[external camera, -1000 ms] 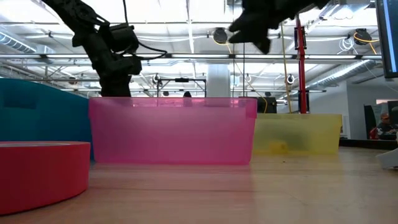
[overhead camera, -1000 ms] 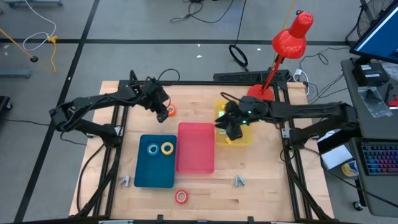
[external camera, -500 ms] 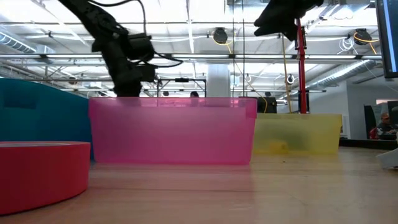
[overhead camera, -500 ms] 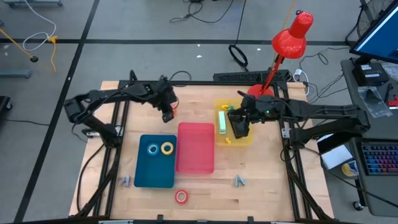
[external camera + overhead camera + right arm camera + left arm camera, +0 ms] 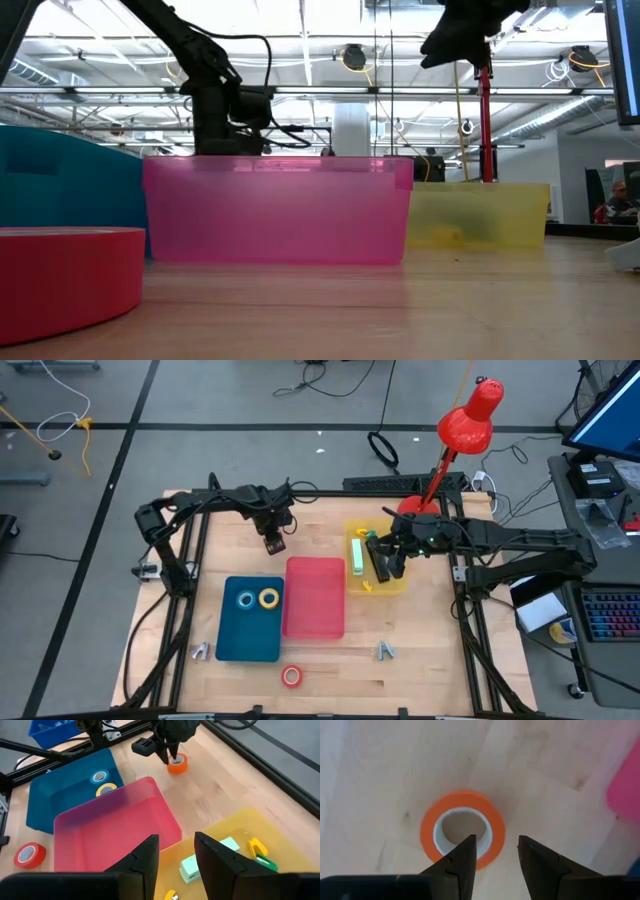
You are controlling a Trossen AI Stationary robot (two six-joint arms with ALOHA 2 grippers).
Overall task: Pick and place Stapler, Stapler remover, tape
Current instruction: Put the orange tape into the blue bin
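Note:
The orange tape roll (image 5: 432,827) lies flat on the wood beyond the pink bin (image 5: 314,597). My left gripper (image 5: 496,842) hangs over it, open and pointing down, also seen in the high view (image 5: 272,543). The blue roll (image 5: 245,600) and yellow roll (image 5: 268,598) lie in the blue bin (image 5: 248,640). The red-orange roll (image 5: 291,676) lies flat near the table's near edge. My right gripper (image 5: 176,840) is open and holds nothing, above the yellow bin (image 5: 398,586). That bin holds a pale green stapler (image 5: 356,555) and small yellow pieces. My left gripper comes at the orange roll from above. One fingertip (image 5: 465,850) is over the pale centre hole and the other (image 5: 532,850) is outside the ring, with the ring's wall (image 5: 496,827) between them. I cannot tell whether either finger touches it.
Two small metal staple removers lie on the table's near part, one left (image 5: 202,651) and one right (image 5: 385,651). A red desk lamp (image 5: 468,415) stands at the far right corner. The pink bin sits between the blue and yellow bins.
My left arm has swung toward the table's right, and its gripper has shifted slightly right, covering the orange roll in the high view. My right gripper has moved right over the yellow bin and risen a little, uncovering the green stapler.

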